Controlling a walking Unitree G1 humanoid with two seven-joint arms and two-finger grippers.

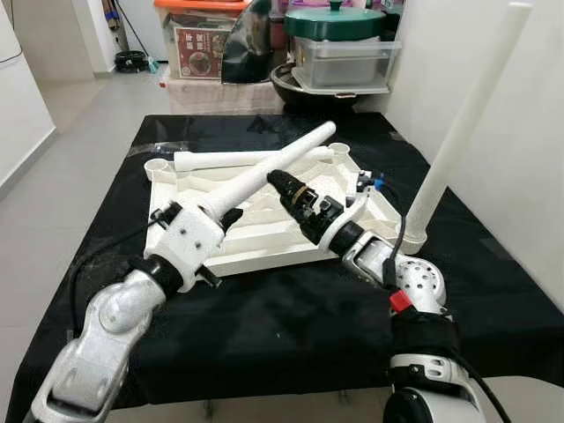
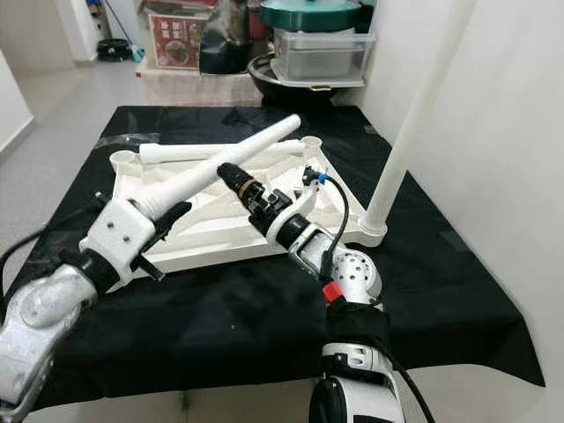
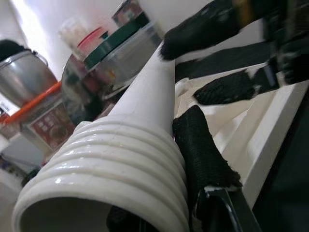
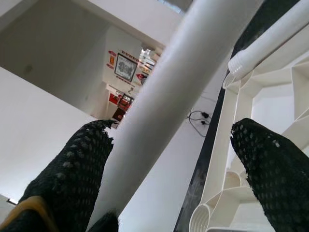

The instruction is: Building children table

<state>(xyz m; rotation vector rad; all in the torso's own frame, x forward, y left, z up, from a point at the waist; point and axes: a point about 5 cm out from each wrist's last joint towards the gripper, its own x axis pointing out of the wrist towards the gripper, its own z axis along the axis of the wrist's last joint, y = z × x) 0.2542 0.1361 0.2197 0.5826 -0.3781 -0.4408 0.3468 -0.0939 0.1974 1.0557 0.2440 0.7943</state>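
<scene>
We see the white tabletop (image 1: 264,238) lying upside down at center frame on a black cloth (image 1: 291,317). Our left gripper (image 1: 231,216), lower left, is clamped on a white table leg (image 1: 264,172) w/ its ribbed end at the wrist, leg slanting up toward upper center. Our right gripper (image 1: 280,181), coming from lower right, has fingers spread apart on either side of that leg, approx mid-shaft. A 2nd leg (image 1: 238,159) lies across the tabletop's far edge. A 3rd leg (image 1: 458,132) stands upright in the right corner socket. Storage boxes (image 1: 198,40) sit at the top of frame.
</scene>
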